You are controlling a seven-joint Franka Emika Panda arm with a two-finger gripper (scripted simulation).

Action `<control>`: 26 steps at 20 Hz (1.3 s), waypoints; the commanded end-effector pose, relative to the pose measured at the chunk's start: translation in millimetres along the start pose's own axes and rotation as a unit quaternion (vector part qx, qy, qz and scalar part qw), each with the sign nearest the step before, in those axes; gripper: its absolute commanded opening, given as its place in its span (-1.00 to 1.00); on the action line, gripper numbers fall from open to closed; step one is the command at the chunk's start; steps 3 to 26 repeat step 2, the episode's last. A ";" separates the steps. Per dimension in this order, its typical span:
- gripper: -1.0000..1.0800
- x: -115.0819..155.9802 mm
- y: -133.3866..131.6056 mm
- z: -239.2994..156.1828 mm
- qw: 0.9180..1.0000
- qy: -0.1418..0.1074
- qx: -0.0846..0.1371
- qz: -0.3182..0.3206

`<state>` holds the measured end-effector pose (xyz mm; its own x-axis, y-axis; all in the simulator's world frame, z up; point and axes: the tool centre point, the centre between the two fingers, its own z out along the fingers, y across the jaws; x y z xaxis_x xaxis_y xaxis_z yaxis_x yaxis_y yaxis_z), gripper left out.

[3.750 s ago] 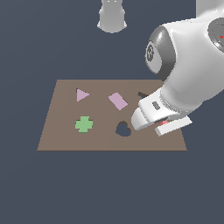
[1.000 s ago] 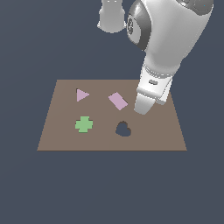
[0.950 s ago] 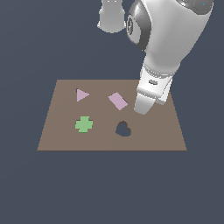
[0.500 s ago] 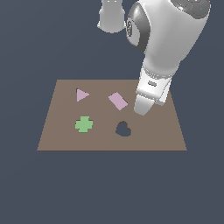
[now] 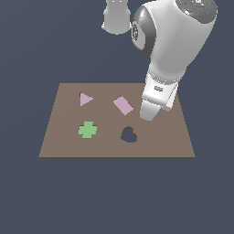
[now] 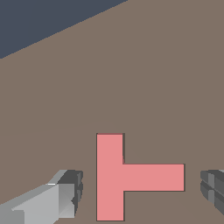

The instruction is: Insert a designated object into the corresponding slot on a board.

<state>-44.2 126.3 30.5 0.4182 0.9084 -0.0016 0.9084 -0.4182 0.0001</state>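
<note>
Across the last second almost nothing had shifted in the exterior view: the arm stood in the same upright pose over the board's (image 5: 55,141) far side, toward the exterior view's right, where some seconds before it had been slung low past that edge with something reddish at its hand. That stillness suggested the placing was probably done and the arm was pausing before pulling away. Going left to right on the board in the exterior view, there were the pink triangle (image 5: 85,98) and green cross (image 5: 87,130), then the pink rectangle (image 5: 123,105) and the dark heart-shaped hole (image 5: 129,135), then the arm's wrist, which hid the T from that camera. In the wrist view the gripper (image 6: 142,192) was spread wide, one finger on either side of the salmon-red T (image 6: 124,177) and clear of it. The T lay flat, level with the brown surface, a thin dark line along its edges hinting that it sat in its slot (image 6: 124,148). Its crossbar ran across the line between the fingers, and its stem, the long axis, pointed at one finger.
</note>
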 end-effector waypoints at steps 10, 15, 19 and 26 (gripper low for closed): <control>0.92 0.0 0.1 0.0 1.000 0.000 0.000 0.000; 0.92 0.0 0.1 0.0 1.000 0.000 0.000 0.000; 0.92 0.0 0.1 0.0 1.000 0.000 0.000 0.000; 0.92 0.0 0.1 0.0 1.000 0.000 0.000 0.000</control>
